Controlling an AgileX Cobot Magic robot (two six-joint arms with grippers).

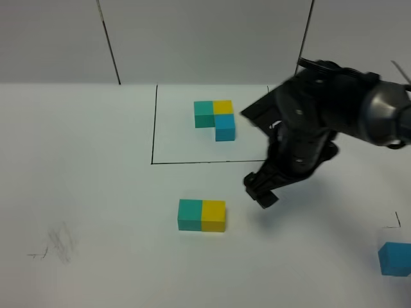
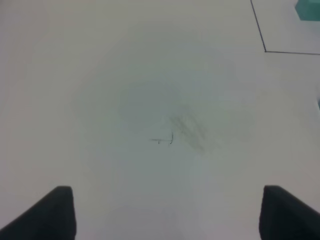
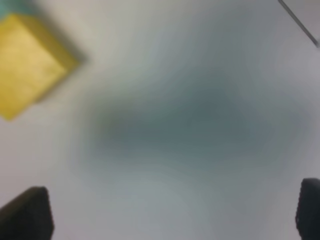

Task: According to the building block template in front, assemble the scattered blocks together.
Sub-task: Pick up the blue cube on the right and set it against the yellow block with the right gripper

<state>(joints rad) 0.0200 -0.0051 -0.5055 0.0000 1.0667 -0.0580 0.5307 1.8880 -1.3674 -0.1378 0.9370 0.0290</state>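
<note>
The white table (image 1: 96, 192) carries everything. The dark right arm (image 1: 321, 122) reaches in from the right side. The right jaws hang low over the table, just beside the yellow cube (image 1: 213, 215) but apart from it. They are spread wide and hold nothing; the fingertips (image 3: 25, 215) stand far from each other.

A thin black frame (image 1: 154, 128) is drawn on the far part of the table. Inside it sits the template (image 1: 215, 117), an L of three joined matte cubes: teal and yellow in one row, blue in front of the yellow.

Of the scattered blocks, the teal cube (image 1: 190, 214) and the yellow cube touch side by side, outside the frame on its near side. The blue cube (image 1: 394, 258) lies well apart, at the right edge.

The left jaws are also spread, fingertips (image 2: 55, 215) wide apart, with only a faint pencil scribble (image 2: 187, 130) on the table between them.
</note>
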